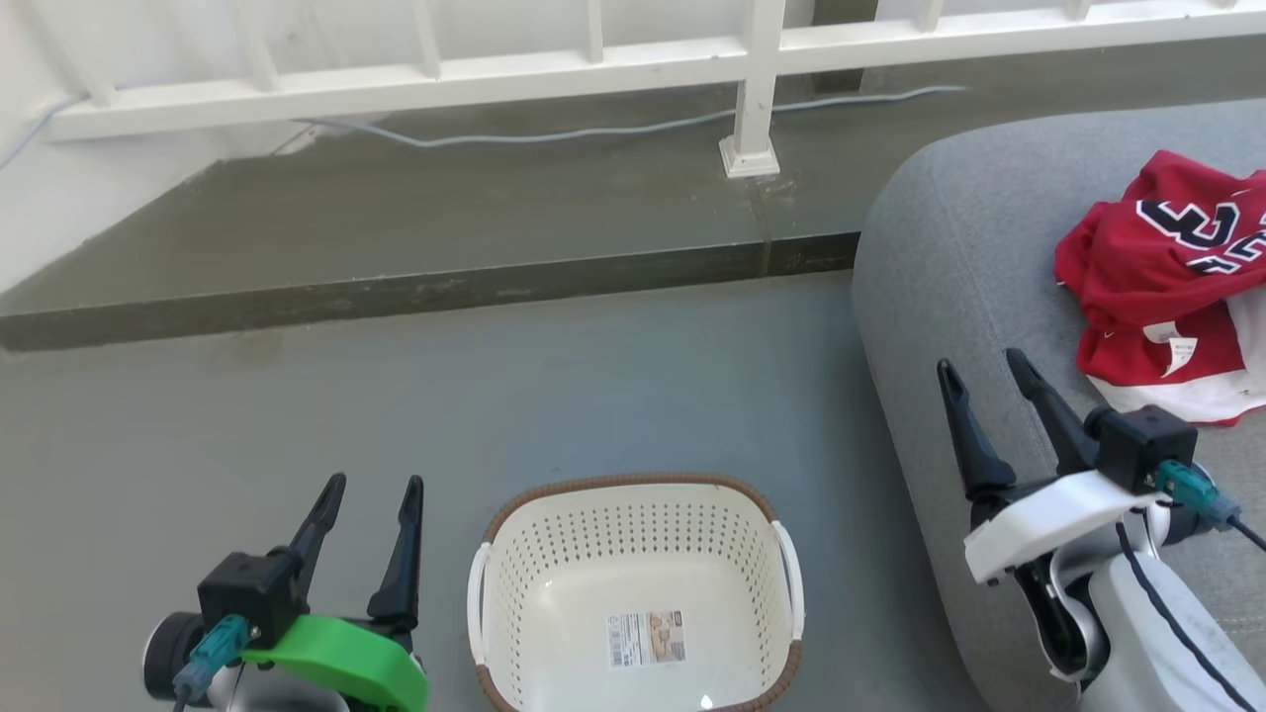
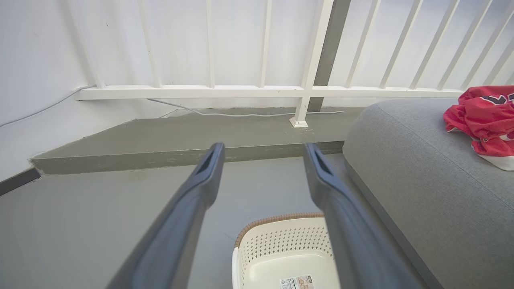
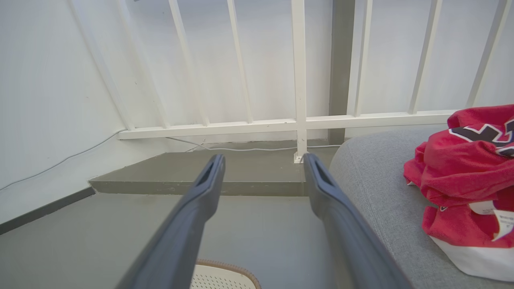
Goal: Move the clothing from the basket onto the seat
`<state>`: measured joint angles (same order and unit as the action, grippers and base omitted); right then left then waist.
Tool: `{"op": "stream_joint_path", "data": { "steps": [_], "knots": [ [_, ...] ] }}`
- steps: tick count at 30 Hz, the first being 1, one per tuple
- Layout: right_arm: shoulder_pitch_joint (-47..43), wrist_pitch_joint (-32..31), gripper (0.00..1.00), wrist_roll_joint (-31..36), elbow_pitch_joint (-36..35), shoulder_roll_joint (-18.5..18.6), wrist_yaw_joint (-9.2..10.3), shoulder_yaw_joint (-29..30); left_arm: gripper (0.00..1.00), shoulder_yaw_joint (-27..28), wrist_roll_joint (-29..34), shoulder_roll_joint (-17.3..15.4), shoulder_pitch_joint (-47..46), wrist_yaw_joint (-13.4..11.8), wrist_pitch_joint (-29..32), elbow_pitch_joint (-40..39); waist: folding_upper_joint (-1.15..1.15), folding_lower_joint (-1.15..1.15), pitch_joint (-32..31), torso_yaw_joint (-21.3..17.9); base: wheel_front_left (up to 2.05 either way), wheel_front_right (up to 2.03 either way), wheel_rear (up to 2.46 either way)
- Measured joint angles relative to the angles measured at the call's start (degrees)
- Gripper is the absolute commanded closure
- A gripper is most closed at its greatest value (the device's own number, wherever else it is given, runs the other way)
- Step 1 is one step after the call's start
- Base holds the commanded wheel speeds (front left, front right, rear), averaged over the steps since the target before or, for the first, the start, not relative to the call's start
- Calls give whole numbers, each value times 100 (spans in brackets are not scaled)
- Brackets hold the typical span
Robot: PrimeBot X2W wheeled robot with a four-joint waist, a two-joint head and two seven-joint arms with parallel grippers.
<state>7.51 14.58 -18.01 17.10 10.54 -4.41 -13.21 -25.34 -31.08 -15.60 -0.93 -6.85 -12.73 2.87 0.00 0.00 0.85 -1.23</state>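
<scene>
The red clothing (image 1: pixel 1157 287) lies bunched on the grey seat (image 1: pixel 949 267) at the right, black-and-white numerals facing up; it also shows as clothing (image 2: pixel 484 120) and clothing (image 3: pixel 466 180). The cream basket (image 1: pixel 638 504) stands on the floor at bottom centre, holding nothing but a label on its bottom. My left gripper (image 1: pixel 373 485) hangs open to the left of the basket. My right gripper (image 1: pixel 982 366) is open above the seat's front edge, left of the clothing, with nothing between its fingers.
A raised concrete step (image 1: pixel 415 287) runs across behind the basket, with a white railing (image 1: pixel 752 59) and a pale cable (image 1: pixel 593 131) on it. A white wall (image 2: pixel 36 72) closes the left side. Grey floor (image 1: pixel 297 415) surrounds the basket.
</scene>
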Motion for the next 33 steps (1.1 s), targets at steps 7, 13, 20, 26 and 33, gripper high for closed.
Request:
{"op": "stream_joint_path", "data": {
  "steps": [7,13,20,26,33],
  "knots": [
    [-287,-53,0,0,-199,8,104,15,0,122,9,27,230,-24,-1,-60,0,0,-144,-42,0,0,0],
    [-368,-104,0,0,-379,26,152,31,0,250,60,52,330,-25,0,-114,0,0,-158,-62,0,0,0],
    [-481,-160,0,0,-567,34,202,37,0,308,112,96,376,-26,9,-166,0,0,-158,-77,0,0,0],
    [-550,-211,0,0,-712,44,208,41,0,327,152,170,460,-27,41,-210,0,0,-150,-90,0,0,0],
    [-597,-279,0,0,-840,57,260,51,0,388,268,192,476,-29,92,-286,0,0,-139,-98,0,0,0]
  ]
}}
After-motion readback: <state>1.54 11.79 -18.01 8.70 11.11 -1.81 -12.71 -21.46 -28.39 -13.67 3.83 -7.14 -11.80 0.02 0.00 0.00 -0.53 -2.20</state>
